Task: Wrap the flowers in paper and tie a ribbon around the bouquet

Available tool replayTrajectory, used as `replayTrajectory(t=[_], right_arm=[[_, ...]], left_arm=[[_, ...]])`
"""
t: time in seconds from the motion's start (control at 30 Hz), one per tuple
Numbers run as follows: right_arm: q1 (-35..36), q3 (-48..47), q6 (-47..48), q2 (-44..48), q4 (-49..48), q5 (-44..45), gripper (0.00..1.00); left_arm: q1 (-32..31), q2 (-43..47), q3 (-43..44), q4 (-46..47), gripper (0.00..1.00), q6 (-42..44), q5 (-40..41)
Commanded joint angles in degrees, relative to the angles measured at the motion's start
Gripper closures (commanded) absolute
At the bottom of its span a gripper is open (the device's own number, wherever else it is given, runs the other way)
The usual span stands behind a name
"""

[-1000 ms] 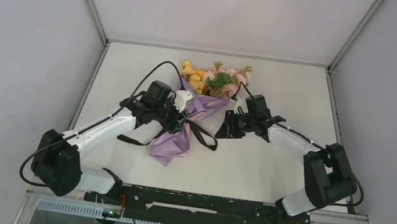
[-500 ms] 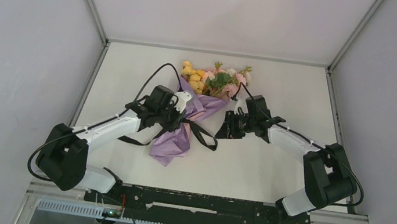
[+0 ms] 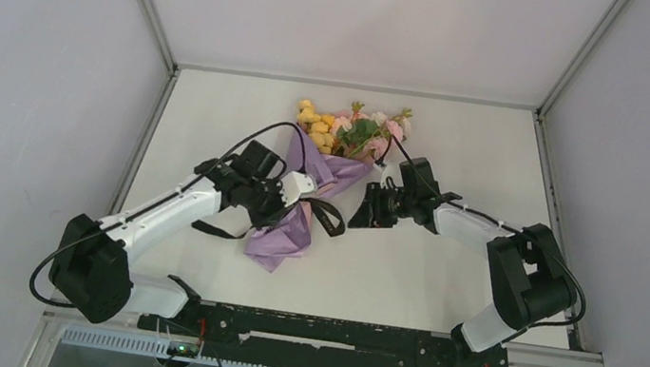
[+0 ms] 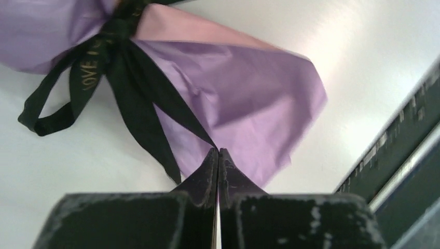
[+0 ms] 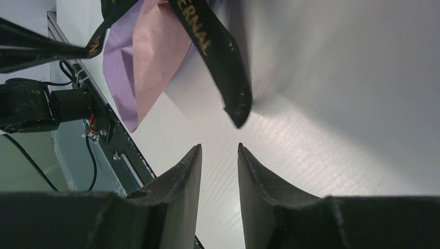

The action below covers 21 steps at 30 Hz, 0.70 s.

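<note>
The bouquet lies mid-table, with pink, yellow and white flowers (image 3: 353, 128) at its far end and lilac paper (image 3: 288, 228) wrapped round the stems. A black ribbon (image 3: 328, 215) is tied round its waist, looped to the right, with a tail trailing left. My left gripper (image 3: 298, 201) sits over the wrap. In the left wrist view the left gripper (image 4: 218, 150) is shut, pinching a ribbon (image 4: 98, 62) tail at its tips above the paper (image 4: 244, 98). My right gripper (image 3: 360, 219) stands open just right of the loop. In its own view the right gripper (image 5: 219, 147) is empty, and a ribbon (image 5: 223, 67) end hangs ahead of it.
A black rail (image 3: 320, 329) runs along the table's near edge, by the arm bases. Grey walls and metal frame posts (image 3: 545, 147) close in the left, right and far sides. The left arm's black cable (image 3: 256, 135) arcs above the bouquet.
The left gripper has closed from open onto a ribbon tail and drawn back slightly toward the near left. The ribbon loop on the right has pulled in shorter. The right gripper shifted slightly left.
</note>
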State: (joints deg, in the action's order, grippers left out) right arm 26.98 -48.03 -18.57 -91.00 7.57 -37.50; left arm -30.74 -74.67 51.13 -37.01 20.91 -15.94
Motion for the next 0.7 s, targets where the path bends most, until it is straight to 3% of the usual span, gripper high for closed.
replayTrajectory(t=[0.0, 0.1, 0.17, 0.4, 0.6, 0.63, 0.67], right_arm=[[-0.6, 0.0, -0.9, -0.8, -4.8, -2.8, 0.60], [-1.0, 0.0, -1.0, -1.0, -5.7, -3.5, 0.60], [-1.2, 0.0, -1.6, -1.4, -6.8, -4.1, 0.58], [0.7, -0.1, -7.3, -6.7, -18.6, -6.5, 0.51], [2.1, -4.2, -9.5, -13.9, -21.3, -6.1, 0.45], [2.5, -4.7, -10.0, -15.0, -22.0, -6.7, 0.43], [3.1, -5.0, -10.4, -15.9, -22.9, -7.4, 0.42]], left_arm=[[0.1, 2.1, 7.0, -23.1, 1.00, 30.3, -8.4], [1.4, 2.0, 6.0, -30.9, 1.00, 44.4, -4.3], [1.8, 1.6, 5.0, -32.6, 1.00, 49.1, -1.8], [1.9, 1.6, 1.7, -33.1, 1.00, 58.1, 2.3], [1.9, 1.8, 0.1, -32.0, 1.00, 60.5, 1.6], [1.9, 1.9, 0.1, -31.9, 0.97, 60.7, 1.4], [2.1, 2.1, 0.3, -32.0, 0.83, 60.8, 1.3]])
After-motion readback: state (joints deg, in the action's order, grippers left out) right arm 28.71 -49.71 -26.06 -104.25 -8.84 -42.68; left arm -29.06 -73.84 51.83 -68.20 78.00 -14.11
